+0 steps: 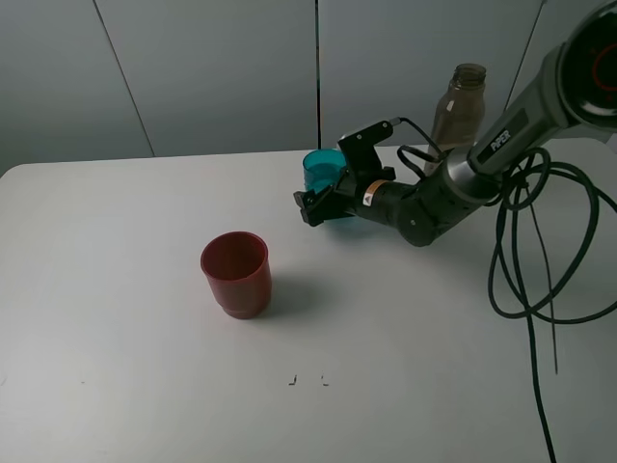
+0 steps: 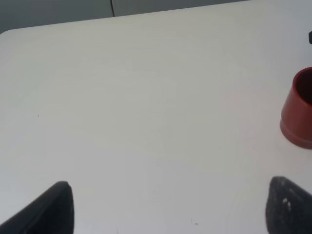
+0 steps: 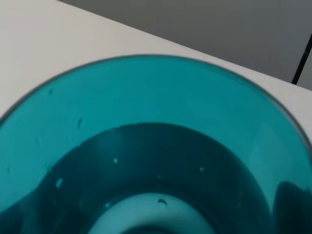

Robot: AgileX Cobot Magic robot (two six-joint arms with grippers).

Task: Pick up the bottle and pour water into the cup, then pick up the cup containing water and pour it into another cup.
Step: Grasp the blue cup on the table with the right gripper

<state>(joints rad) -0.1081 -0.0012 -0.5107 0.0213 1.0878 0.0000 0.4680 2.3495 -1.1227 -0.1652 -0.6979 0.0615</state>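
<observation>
The cup (image 1: 321,170), a translucent teal tumbler, stands on the white table (image 1: 116,318) at the back centre. My right gripper (image 1: 321,199) reaches in from the right, open, with its jaws around the cup's lower part. In the right wrist view the cup (image 3: 156,146) fills the picture, rim and inside wall seen from close up. The bottle (image 1: 459,104), tall and smoky grey-brown with no cap, stands upright behind the right arm. The other cup (image 1: 236,273), squat and red, stands apart to the front left and shows as the red cup (image 2: 300,117) in the left wrist view. My left gripper (image 2: 170,207) is open over bare table.
Black cables (image 1: 521,260) hang in loops from the right arm over the table's right side. Two small dark marks (image 1: 307,379) lie on the table near the front. A grey panelled wall (image 1: 212,68) runs behind the table's far edge.
</observation>
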